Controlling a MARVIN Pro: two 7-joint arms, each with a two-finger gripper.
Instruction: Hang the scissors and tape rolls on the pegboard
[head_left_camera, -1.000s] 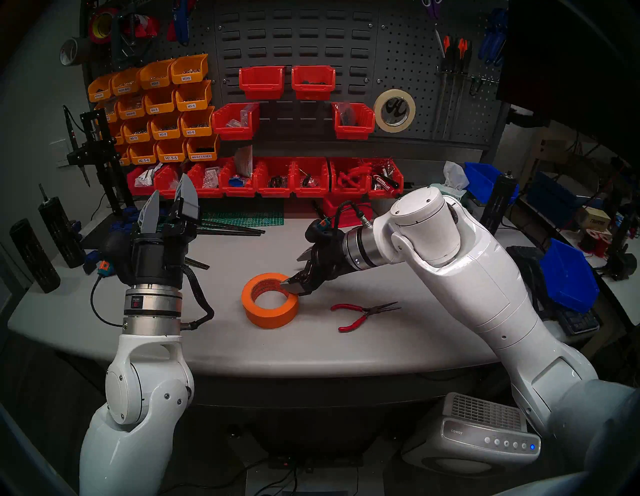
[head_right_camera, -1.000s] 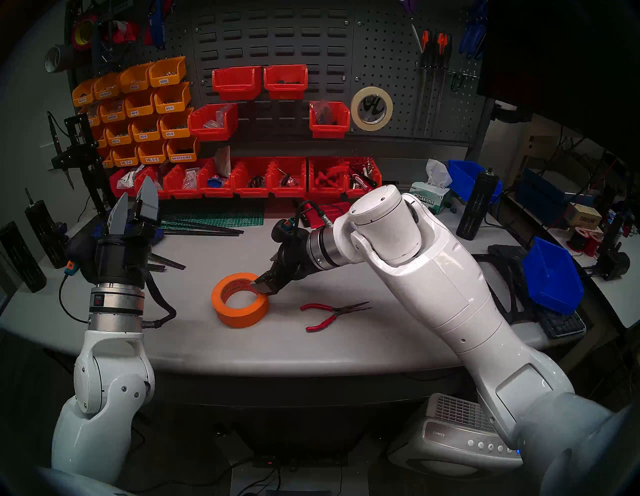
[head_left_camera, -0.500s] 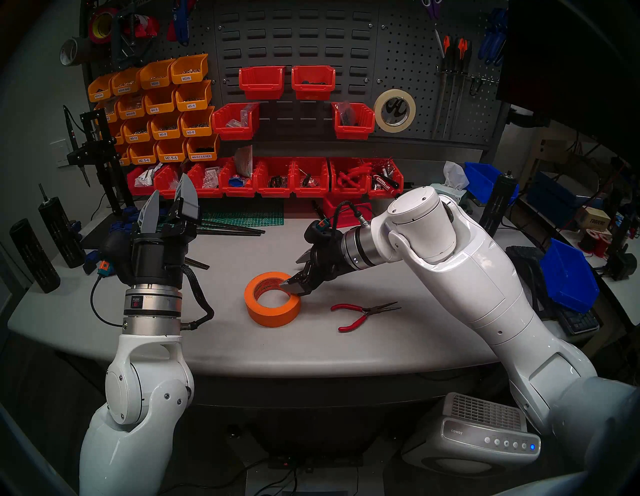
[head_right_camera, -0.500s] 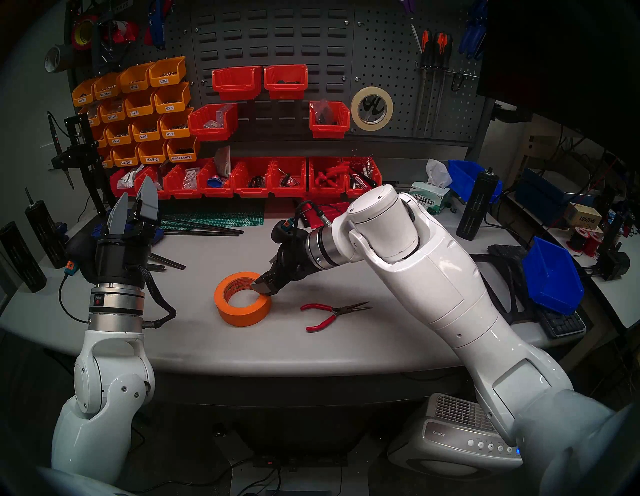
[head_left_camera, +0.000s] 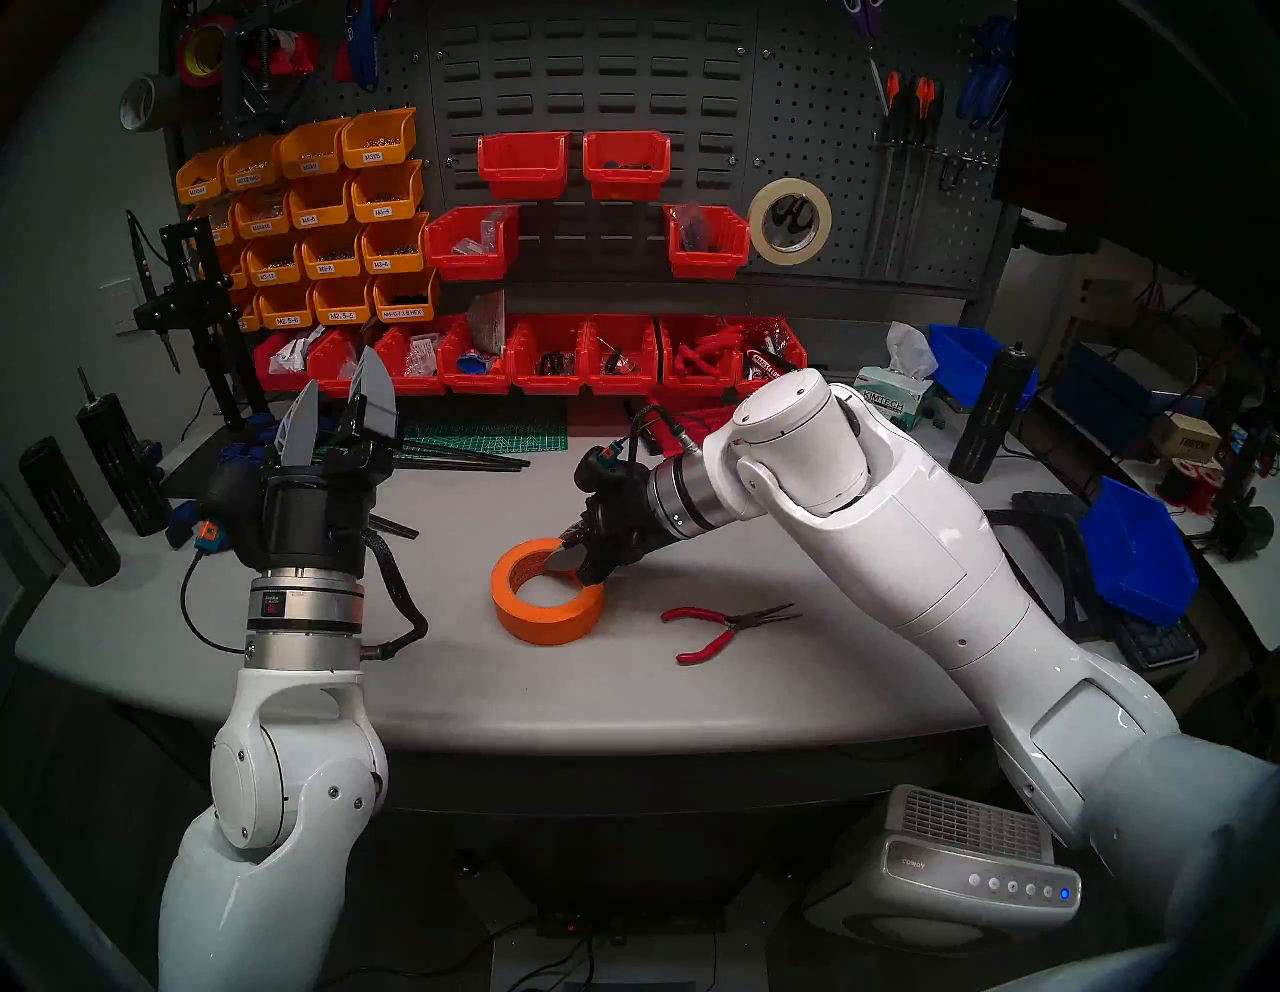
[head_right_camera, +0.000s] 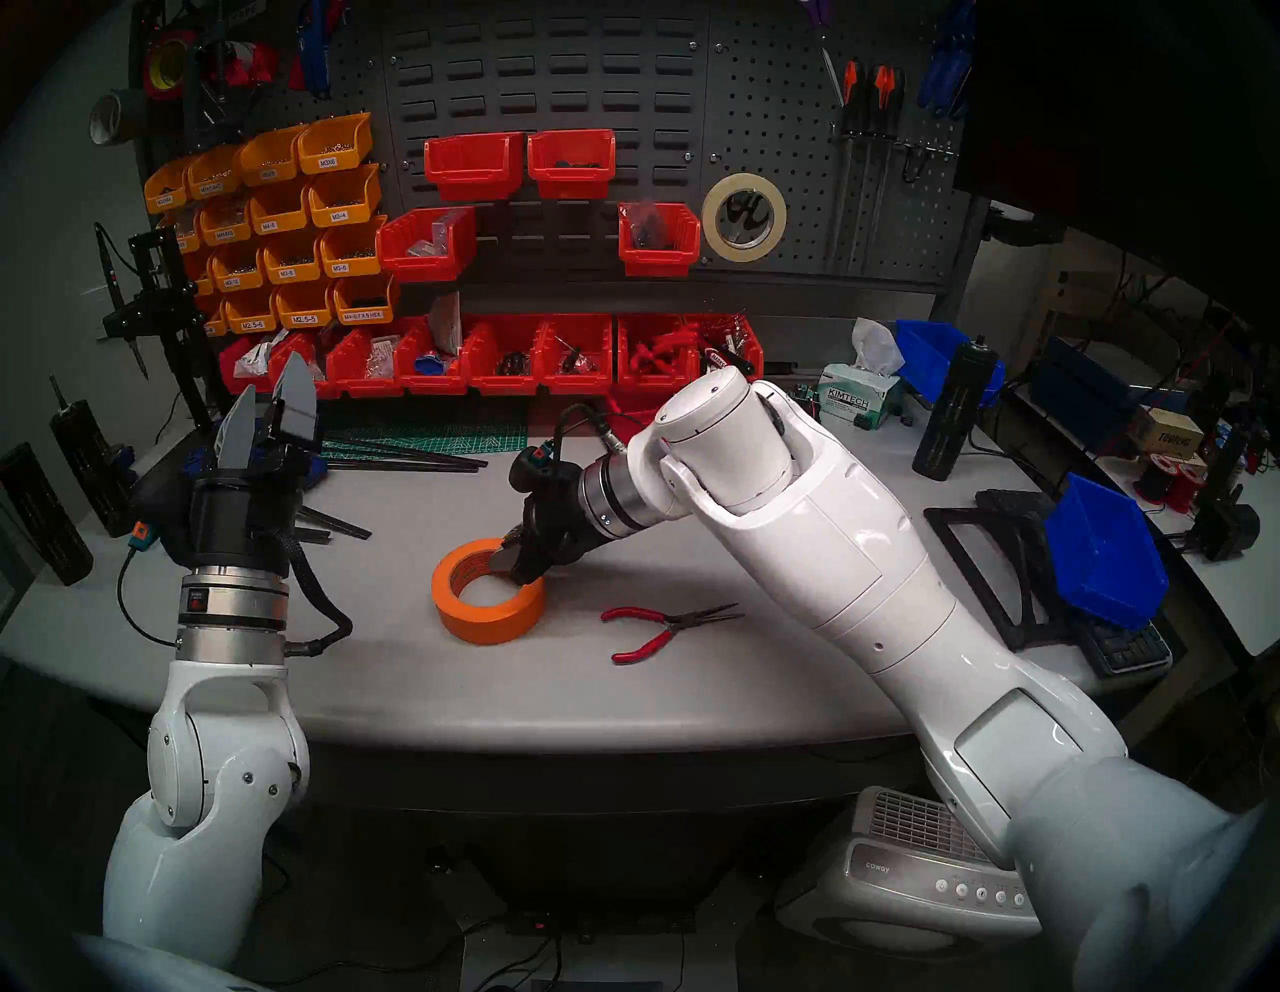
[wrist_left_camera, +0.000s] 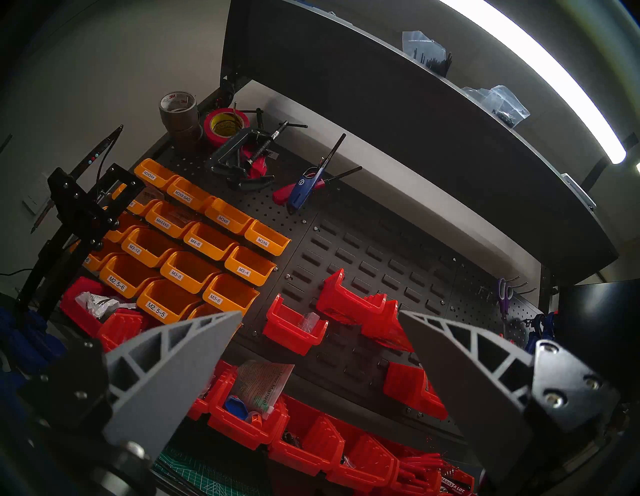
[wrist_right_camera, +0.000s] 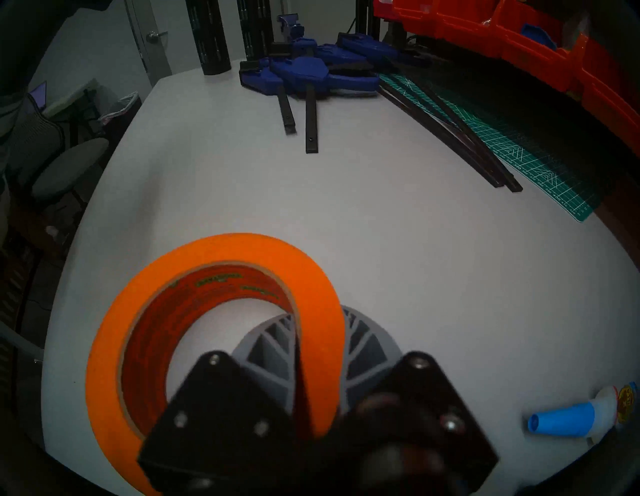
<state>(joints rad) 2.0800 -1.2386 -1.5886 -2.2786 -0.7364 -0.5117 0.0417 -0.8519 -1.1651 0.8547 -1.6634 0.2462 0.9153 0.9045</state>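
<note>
Two arms over grey worktable (head_left_camera: 450, 665), right pincer (wrist_right_camera: 320, 332) clamping orange tape roll (head_left_camera: 547, 613), left pincer (head_left_camera: 339, 409) open, empty

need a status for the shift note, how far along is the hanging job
Done: the cream tape ring hangs on the pegboard. In hand: the right hand is shut on the wall of the orange roll, which sits on the table. Left: hang it; the black-handled scissors aren't visible.

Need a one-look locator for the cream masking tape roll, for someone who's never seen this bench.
Start at the dark pegboard right of the louvred centre panel. Low on it, just right of the right-hand red bin in the middle row, hangs the cream masking tape roll. It is a thin, pale ring on the board, unlike the wide orange tape roll on the table.
</note>
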